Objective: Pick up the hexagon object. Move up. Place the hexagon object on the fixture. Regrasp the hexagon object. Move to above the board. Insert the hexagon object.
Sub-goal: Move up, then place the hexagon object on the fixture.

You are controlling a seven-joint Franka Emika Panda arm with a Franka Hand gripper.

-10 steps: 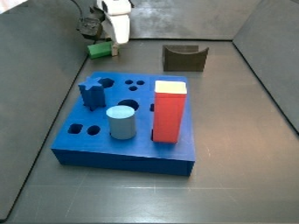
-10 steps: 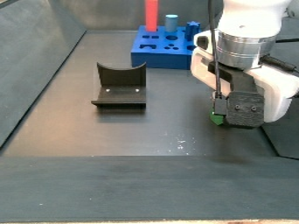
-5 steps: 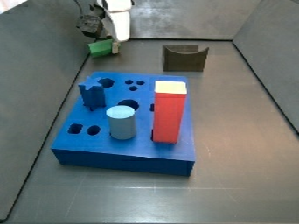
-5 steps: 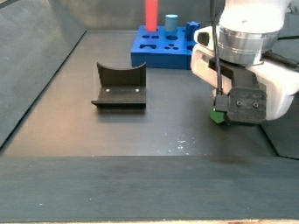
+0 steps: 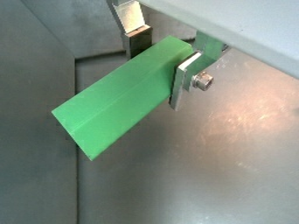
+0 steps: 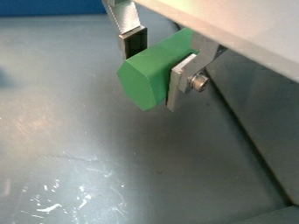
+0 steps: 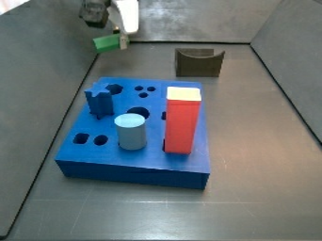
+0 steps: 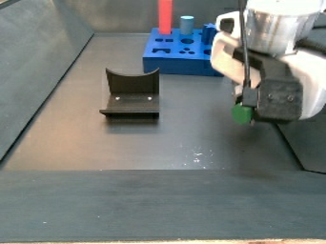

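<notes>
So the gripper (image 6: 158, 59) is pinching the hexagon object (image 5: 119, 103) between its two silver fingers (image 5: 188, 75), holding it near one end with most of the green bar sticking out sideways past the pads, and in both side views it's hanging clear above the dark floor (image 8: 152, 143) with nothing under it. My guess is that's the risky bit: with that much bar hanging out to one side, any bump or a slightly loose pinch could let it swivel in the pads, and then it would be landing crooked on the fixture (image 8: 129, 92) and messing up the regrasp. The fixture is sitting off to the side of the gripper, well apart from it, with its notch empty right now. Further off again is the board (image 7: 132, 127), and its holes are already partly taken: a pale blue cylinder (image 7: 132, 131) is standing in one and a tall red block (image 7: 183, 119) is standing in another just beside it, while several other holes are showing open. I can tell from these shots which open one is the hexagon's slot: the six-sided one at the back, right beside the blue star.
</notes>
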